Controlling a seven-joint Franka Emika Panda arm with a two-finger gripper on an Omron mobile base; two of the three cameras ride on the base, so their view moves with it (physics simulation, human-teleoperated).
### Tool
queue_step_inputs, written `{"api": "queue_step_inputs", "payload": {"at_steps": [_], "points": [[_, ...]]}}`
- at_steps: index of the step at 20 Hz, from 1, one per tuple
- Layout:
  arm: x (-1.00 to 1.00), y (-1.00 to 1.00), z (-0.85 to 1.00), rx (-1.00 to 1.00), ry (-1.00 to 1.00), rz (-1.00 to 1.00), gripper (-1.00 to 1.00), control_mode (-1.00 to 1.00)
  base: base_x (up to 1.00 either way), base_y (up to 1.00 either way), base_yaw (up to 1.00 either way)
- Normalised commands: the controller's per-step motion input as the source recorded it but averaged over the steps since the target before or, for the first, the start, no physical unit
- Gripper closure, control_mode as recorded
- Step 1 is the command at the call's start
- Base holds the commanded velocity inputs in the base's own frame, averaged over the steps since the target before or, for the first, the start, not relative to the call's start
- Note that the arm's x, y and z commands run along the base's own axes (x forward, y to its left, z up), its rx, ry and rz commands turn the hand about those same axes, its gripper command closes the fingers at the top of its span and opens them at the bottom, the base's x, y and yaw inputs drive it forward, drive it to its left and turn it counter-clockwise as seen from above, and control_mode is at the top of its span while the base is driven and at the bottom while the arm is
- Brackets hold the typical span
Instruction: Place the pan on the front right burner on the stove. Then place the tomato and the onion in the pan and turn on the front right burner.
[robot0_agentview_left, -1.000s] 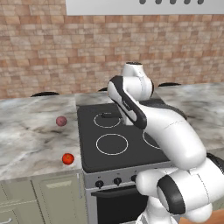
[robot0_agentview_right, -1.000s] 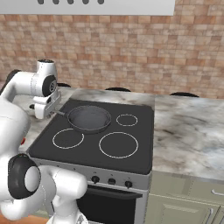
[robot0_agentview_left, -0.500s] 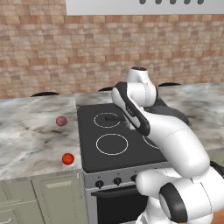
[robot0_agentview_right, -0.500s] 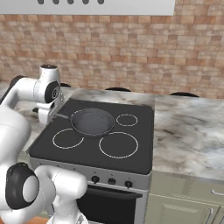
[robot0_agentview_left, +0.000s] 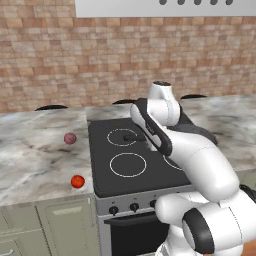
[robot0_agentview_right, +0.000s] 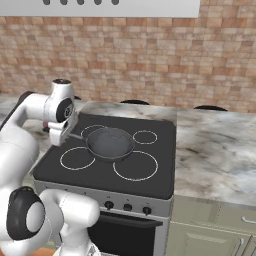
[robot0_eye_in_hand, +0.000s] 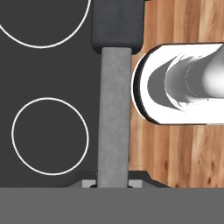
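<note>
Pincer (robot0_eye_in_hand: 112, 183) clamped on the handle of the pan (robot0_agentview_right: 110, 143) | pan held above the stove (robot0_agentview_right: 150, 180), just ahead of the pincer | tomato (robot0_agentview_left: 77, 181) and onion (robot0_agentview_left: 70, 138) lie on the counter (robot0_agentview_left: 30, 160), well apart from the pincer

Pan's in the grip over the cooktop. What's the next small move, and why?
Probably carry the pan a little further toward the front right burner before lowering. The end effector holds its handle, and the pan sits partly over the back left ring, also overlapping the edge of the largest ring.
</note>
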Motion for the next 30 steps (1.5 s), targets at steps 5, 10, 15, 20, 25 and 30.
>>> {"api": "queue_step_inputs", "payload": {"at_steps": [5,10,15,20,25,30], "points": [[0.0,-0.15,-0.22,0.0,0.0,0.0,1.0,-1.0,0.0,0.0,0.0],[0.03,-0.11,-0.21,0.0,0.0,0.0,1.0,-1.0,0.0,0.0,0.0],[0.13,-0.07,-0.17,0.0,0.0,0.0,1.0,-1.0,0.0,0.0,0.0],[0.15,-0.05,-0.13,0.0,0.0,0.0,1.0,-1.0,0.0,0.0,0.0],[0.15,-0.09,-0.12,0.0,0.0,0.0,1.0,-1.0,0.0,0.0,0.0],[0.11,-0.14,-0.14,0.0,0.0,0.0,1.0,-1.0,0.0,0.0,0.0]]}}
